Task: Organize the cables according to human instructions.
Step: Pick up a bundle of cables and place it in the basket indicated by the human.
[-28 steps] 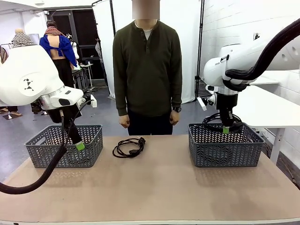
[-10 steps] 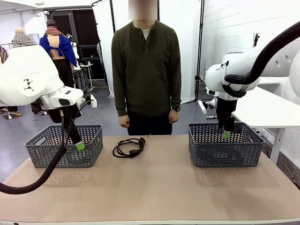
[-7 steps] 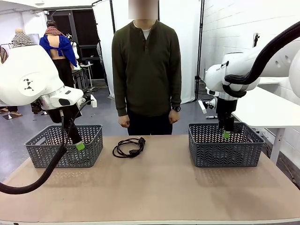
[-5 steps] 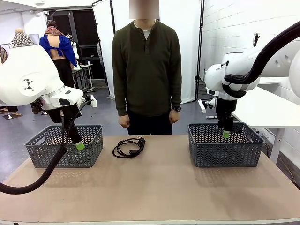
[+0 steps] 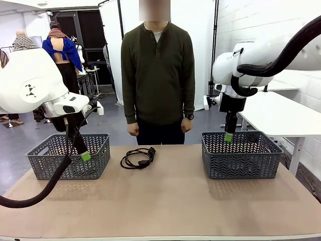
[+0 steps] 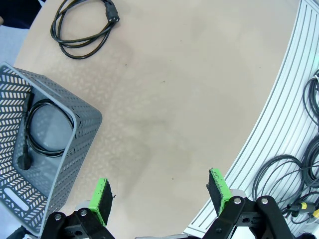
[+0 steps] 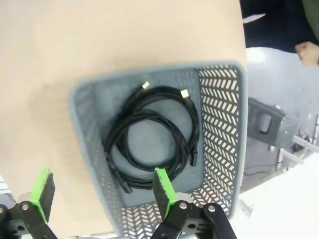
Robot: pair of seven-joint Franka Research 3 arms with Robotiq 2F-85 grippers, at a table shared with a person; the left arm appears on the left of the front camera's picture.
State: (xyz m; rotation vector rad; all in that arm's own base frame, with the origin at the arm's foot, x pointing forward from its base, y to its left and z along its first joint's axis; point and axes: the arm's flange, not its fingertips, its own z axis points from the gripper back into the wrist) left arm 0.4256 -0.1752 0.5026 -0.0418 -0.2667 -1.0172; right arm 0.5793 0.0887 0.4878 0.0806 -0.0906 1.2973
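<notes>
Loose cable (image 5: 138, 157): a coiled black loop flat on the bench (image 5: 165, 201), far half, between the two baskets and nearer the left basket (image 5: 68, 155). It touches neither basket. Its plug end lies at the right of the coil.

In the left wrist view this loose cable (image 6: 82, 30) sits at the top edge, well apart from the left jaws. A second cable (image 6: 42, 129) is coiled on the floor of the left basket (image 6: 75, 149), with one plug toward the basket's end wall.

Left jaws: spread wide, nothing between the green pads (image 6: 102, 199). Bare bench lies below them, just beside the basket's near corner. In the front view the pad (image 5: 85, 156) shows against that basket's right front corner.

Right basket (image 5: 241, 160): the right wrist view shows overlapping black coils (image 7: 149, 142) on its floor, seemingly two cords, with two pale plug tips at the far side.

Right jaws: spread wide, holding nothing, hanging over the left part of the right basket. One pad (image 7: 162, 186) is over the near edge of the coils. The other (image 7: 42, 191) is outside the basket wall (image 7: 219, 129), over bench. Neither touches the coils.

Person (image 5: 158, 75) stands at the far edge, both hands (image 5: 133, 129) hanging by the hips, clear of the bench.
</notes>
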